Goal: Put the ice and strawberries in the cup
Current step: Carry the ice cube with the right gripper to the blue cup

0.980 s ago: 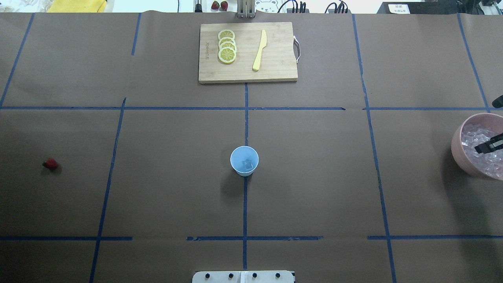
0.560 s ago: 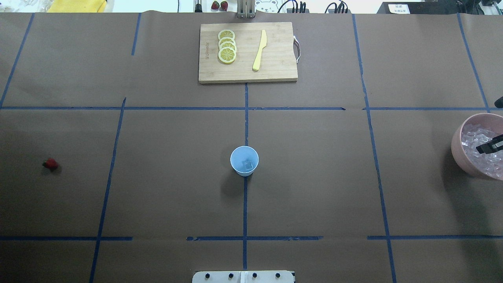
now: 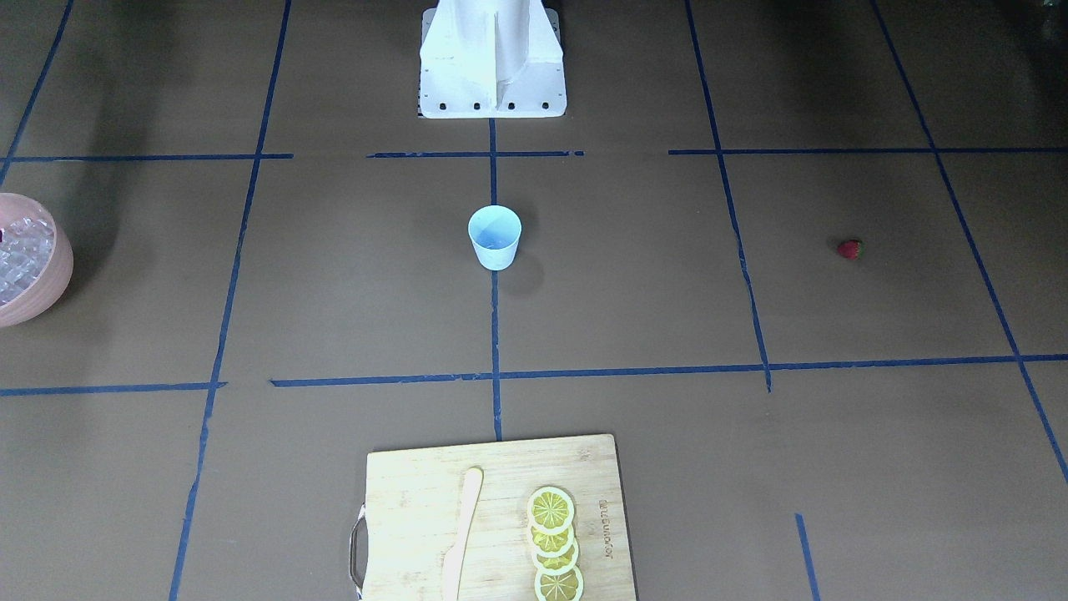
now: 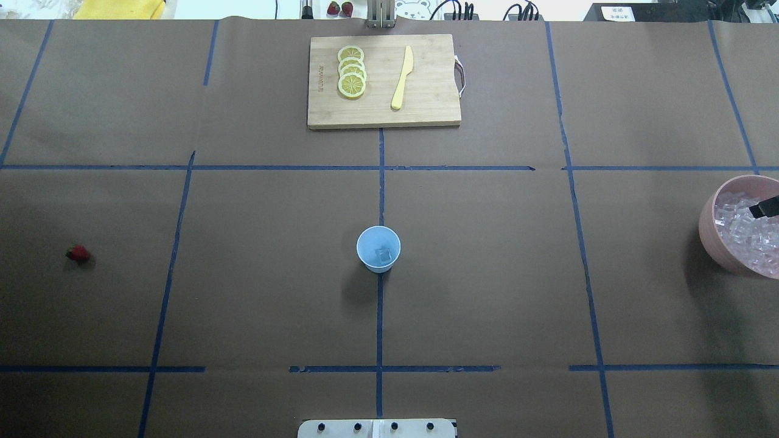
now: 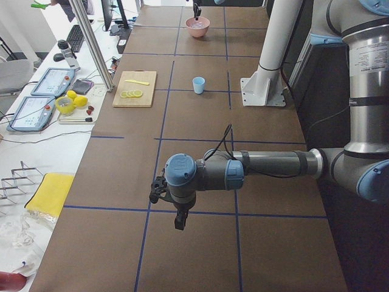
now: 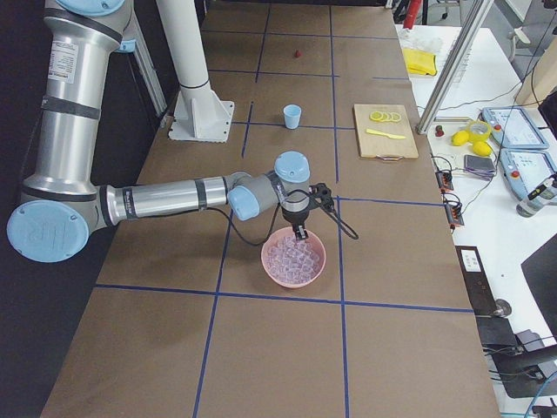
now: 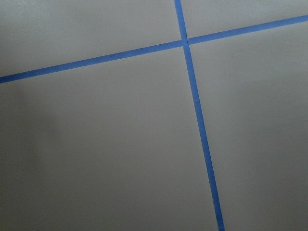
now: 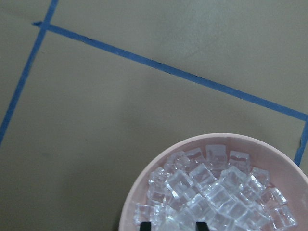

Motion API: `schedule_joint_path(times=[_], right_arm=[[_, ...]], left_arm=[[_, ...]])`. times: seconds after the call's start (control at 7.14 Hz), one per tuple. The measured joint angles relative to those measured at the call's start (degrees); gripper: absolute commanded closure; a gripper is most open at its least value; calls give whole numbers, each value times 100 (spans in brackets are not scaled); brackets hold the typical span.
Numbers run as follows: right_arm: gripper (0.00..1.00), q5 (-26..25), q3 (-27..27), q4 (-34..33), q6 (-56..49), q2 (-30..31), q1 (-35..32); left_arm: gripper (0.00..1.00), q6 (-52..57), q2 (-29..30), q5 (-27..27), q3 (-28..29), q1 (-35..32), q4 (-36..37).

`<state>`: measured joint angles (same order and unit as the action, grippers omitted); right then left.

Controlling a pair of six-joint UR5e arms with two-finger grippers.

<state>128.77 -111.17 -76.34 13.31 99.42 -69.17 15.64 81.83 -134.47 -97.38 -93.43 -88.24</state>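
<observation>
The light blue cup (image 4: 378,248) stands at the table's middle with one ice cube (image 4: 382,255) inside; it also shows in the front view (image 3: 495,236). The ice (image 8: 211,192) is heaped in a pink bowl (image 4: 708,234) at the far right. My right gripper (image 8: 173,225) hangs over the bowl, its two fingertips partly closed with most likely an ice cube held between them; one fingertip (image 4: 764,208) shows in the overhead view. The strawberry (image 4: 78,253) lies alone at the far left. My left gripper (image 5: 178,222) shows only in the exterior left view, low over bare table; I cannot tell if it is open.
A wooden cutting board (image 4: 426,109) with several lemon slices (image 4: 352,72) and a yellow knife (image 4: 402,78) lies at the table's far middle. The robot base (image 4: 377,428) is at the near edge. Blue tape lines cross the brown table.
My right gripper has moved from the bowl's middle towards its far right side, and less of it shows in the overhead view. Cup, strawberry and board have not moved.
</observation>
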Motion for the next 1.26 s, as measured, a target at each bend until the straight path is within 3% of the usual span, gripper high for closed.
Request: schedule_joint_path(times=[0.28,0.56,0.98,1.26], right_arm=[[98,15,-489,-1351,90,-738,6],[98,-58,-685,-2247,817,-1639,432],[98,-617,-556,-2537,2819,-2912,1828],[97,-1163,-83,-2713,4093,-4006,2690]], left_arm=[[0,2,0,0,0,0,0],[0,6,0,-4,0,0,0],[0,0,0,0,0,0,0],[0,0,0,0,0,0,0]])
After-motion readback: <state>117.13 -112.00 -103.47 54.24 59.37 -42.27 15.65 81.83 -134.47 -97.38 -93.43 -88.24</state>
